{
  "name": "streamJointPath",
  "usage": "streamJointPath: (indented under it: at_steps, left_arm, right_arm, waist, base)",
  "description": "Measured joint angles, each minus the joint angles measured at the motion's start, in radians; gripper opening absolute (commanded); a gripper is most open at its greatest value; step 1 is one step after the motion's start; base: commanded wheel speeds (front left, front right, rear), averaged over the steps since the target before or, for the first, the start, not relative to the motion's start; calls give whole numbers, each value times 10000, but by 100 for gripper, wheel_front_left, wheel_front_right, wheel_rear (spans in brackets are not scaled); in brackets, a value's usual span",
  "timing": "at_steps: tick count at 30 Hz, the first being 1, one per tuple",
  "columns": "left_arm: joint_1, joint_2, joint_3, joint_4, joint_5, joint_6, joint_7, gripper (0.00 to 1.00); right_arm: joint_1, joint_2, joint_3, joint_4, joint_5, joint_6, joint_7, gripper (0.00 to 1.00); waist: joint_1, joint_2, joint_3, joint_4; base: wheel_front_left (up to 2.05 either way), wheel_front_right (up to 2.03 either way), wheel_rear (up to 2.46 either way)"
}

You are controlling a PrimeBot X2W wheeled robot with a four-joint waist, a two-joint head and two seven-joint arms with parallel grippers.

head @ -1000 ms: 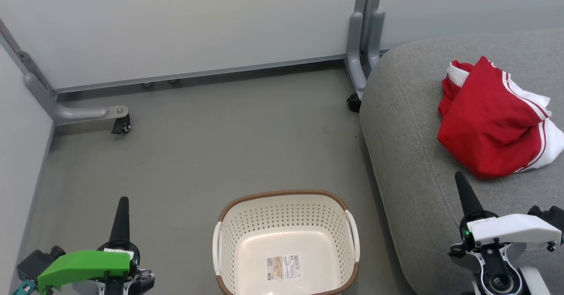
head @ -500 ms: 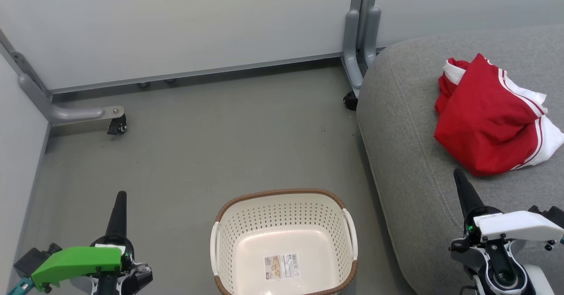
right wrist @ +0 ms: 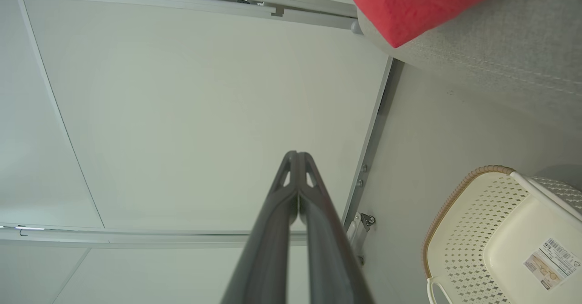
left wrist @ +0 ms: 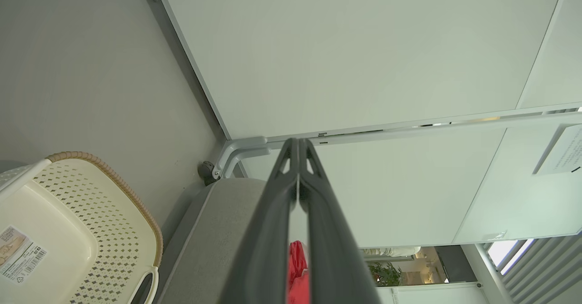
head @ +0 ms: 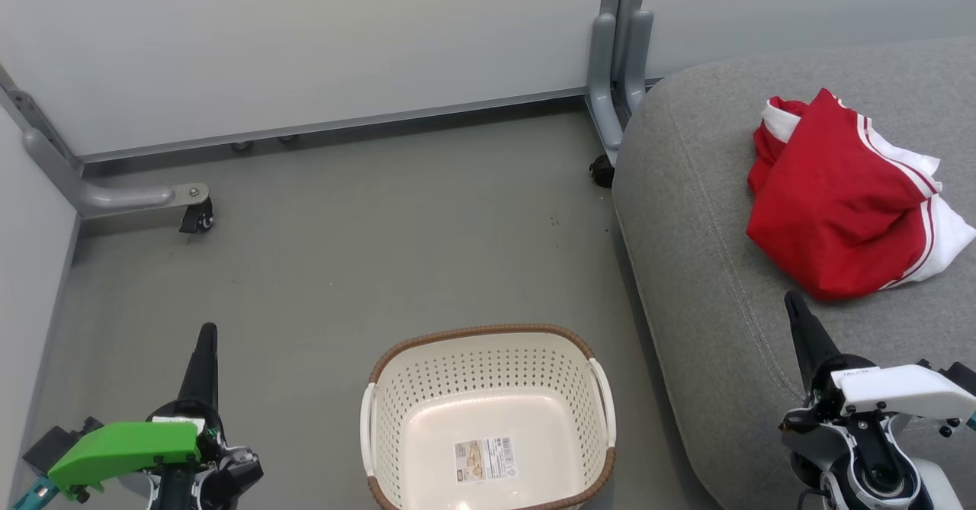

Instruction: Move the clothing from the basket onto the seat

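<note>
My head camera looks steeply down on the grey floor, the cream-white perforated plastic basket and the grey woven-fabric seat cushion. My wrist cameras sit low, sighting along my dark fingers toward pale partition walls; both catch basket and cushion.

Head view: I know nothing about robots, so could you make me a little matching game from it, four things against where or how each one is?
1. cream-white perforated plastic basket
2. bright-red white-striped fabric clothing
3. big grey woven-fabric seat
4. green-capped left claw

A. crumpled in a heap
B. standing on the floor, paper label inside
C. under the red heap
D. shut, lower left

Pairs: 1-B, 2-A, 3-C, 4-D.
</note>
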Motion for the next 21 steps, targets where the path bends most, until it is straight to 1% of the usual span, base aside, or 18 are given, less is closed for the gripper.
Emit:
streamJointPath:
  at_steps: [21]
  left_arm:
    - [-203, 4, 159, -2, -1152, -46, 351, 0]
  right_arm:
    - [-157, 10, -113, 90, 1407, 0, 355, 0]
  waist:
    - [0, 0, 66, -143]
  base:
    - [0, 0, 0]
